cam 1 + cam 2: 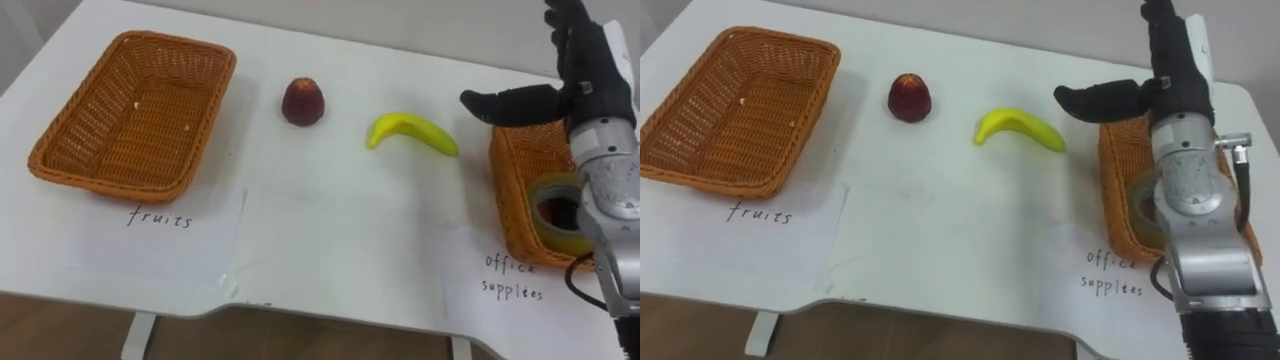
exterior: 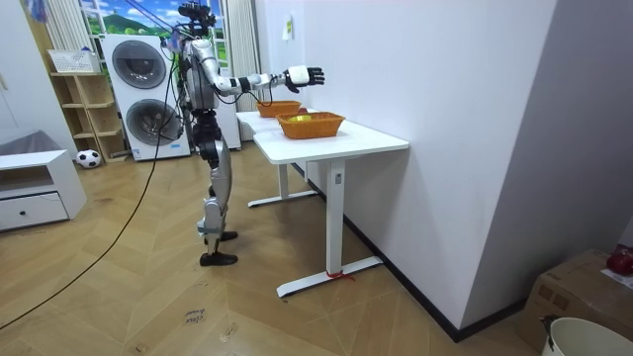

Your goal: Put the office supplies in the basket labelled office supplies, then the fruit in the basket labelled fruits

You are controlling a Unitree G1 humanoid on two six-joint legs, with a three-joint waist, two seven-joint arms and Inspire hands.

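Observation:
A red fruit (image 1: 302,102) and a yellow banana (image 1: 412,132) lie on the white table (image 1: 330,230) between two wicker baskets. The left basket (image 1: 130,110), labelled fruits, holds no items. The right basket (image 1: 510,170), labelled office supplies, holds a roll of clear tape (image 1: 555,200). My right hand (image 1: 585,65) hovers above that basket's far edge, open, fingers level towards the wall and thumb stretched left towards the banana, holding nothing. In the room view I stand at the table's long front side with that hand (image 2: 302,75) raised over the baskets (image 2: 310,125).
Paper labels lie in front of each basket: fruits (image 1: 160,218) and office supplies (image 1: 510,278). The table's front edge runs along the bottom of the eye views. Washing machines (image 2: 138,74) and shelves stand behind me in the room view.

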